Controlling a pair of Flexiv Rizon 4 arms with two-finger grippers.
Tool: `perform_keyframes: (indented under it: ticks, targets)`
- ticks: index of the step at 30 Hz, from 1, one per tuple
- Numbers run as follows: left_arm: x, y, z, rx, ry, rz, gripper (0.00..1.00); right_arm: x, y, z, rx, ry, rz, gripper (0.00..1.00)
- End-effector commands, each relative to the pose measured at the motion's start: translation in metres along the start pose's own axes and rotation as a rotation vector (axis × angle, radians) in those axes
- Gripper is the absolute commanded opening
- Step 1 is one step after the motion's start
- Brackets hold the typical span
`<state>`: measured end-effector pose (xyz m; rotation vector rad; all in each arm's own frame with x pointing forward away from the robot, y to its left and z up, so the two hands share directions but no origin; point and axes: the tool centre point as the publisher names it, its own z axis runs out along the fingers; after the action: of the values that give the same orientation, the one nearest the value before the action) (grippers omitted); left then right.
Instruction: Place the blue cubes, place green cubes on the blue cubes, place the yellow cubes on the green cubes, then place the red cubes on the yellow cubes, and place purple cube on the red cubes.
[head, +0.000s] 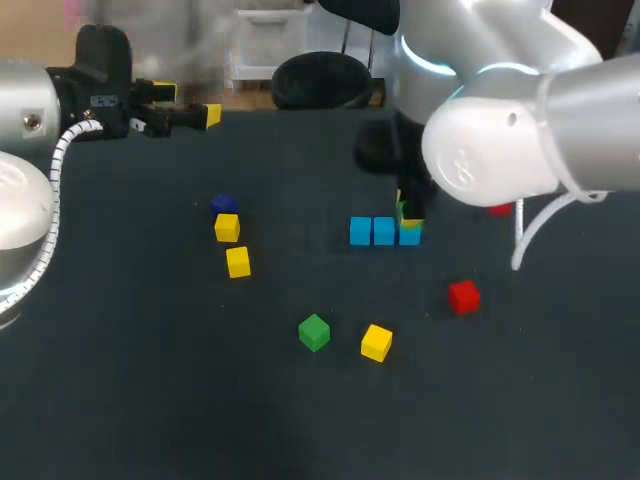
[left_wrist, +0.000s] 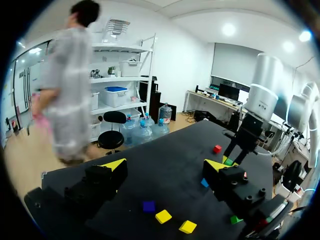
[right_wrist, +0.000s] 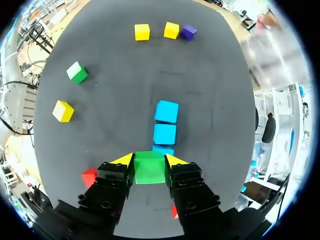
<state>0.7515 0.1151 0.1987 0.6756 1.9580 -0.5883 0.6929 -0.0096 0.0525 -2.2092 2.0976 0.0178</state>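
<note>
Right arm (head: 500, 150) is nearest and enters from the right side, hanging down over the worktop (head: 130, 400) a bit right of ctr. Left arm (head: 40, 110) is above the far left corner; left fingers (left_wrist: 115, 165) are spread wide w/ nothing btwn them. Right fingers (right_wrist: 122, 161) clamp a green cube (right_wrist: 149, 169) from both sides, directly over the end blue cube (head: 410, 237) of a 3-cube row. Can't tell if the two touch. Middle blue cube (right_wrist: 165, 133) and far blue cube (right_wrist: 166, 111) run in line ahead of the right fingers. Loose cubes: a second green cube (head: 314, 332) near a yellow cube (head: 376, 342) toward the front. Left of ctr are a yellow cube (head: 227, 228) and another yellow cube (head: 238, 262), w/ the purple cube (head: 222, 204) just behind. A red cube (head: 463, 296) is right of ctr, and another red cube (head: 500, 208) is partly hidden behind the right arm.
</note>
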Motion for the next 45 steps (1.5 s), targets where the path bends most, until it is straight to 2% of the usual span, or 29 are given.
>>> perform_keyframes:
  ticks: [1,11,25,45]
  targets:
    - [0.002,0.001,0.000,0.003,-0.008,0.001,1.00,-0.004,-0.008,0.003,-0.013,0.003,-0.004,0.00]
    - [0.002,0.001,0.000,0.003,-0.008,0.001,1.00,-0.005,-0.026,0.012,-0.028,0.015,0.039,0.00]
    - [0.002,0.001,0.000,0.003,-0.008,0.001,1.00,-0.007,-0.024,0.025,-0.083,0.010,0.078,0.00]
    - [0.002,0.001,0.000,0.003,-0.008,0.001,1.00,-0.004,-0.021,0.034,-0.105,0.011,0.084,0.00]
